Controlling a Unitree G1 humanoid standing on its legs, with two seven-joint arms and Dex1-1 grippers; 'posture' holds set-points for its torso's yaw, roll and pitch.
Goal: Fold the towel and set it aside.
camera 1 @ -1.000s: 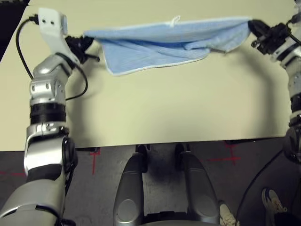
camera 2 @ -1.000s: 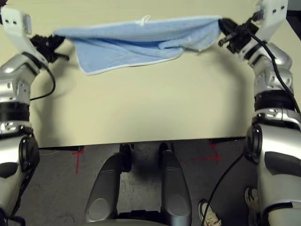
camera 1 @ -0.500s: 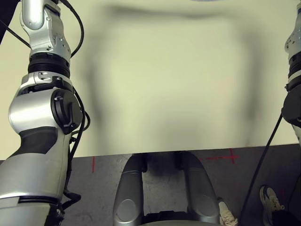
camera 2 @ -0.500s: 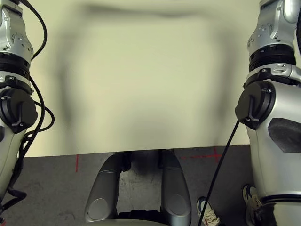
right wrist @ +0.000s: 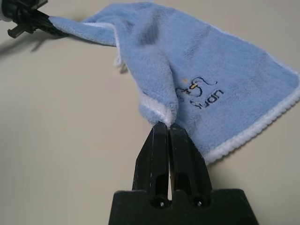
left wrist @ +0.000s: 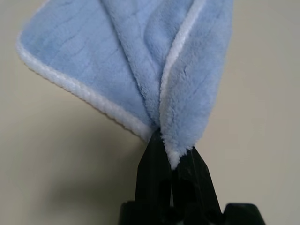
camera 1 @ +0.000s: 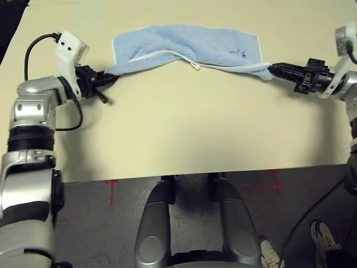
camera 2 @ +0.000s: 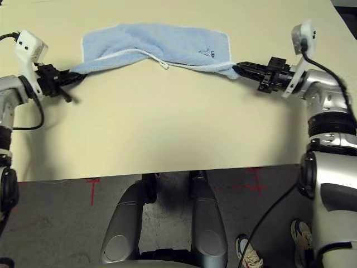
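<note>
The towel [camera 1: 187, 46] lies folded along the far part of the table [camera 1: 189, 134]. The left tool [camera 1: 107, 80] and right tool [camera 1: 274, 69] each pinch a near corner.

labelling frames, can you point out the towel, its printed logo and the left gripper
towel [camera 1: 184, 42], left eye view, on the blue cloth near its middle
printed logo [right wrist: 199, 93], right wrist view, on the dark print on the towel's face
left gripper [camera 1: 109, 79], left eye view, at the fingertips pinching the towel's corner
</note>
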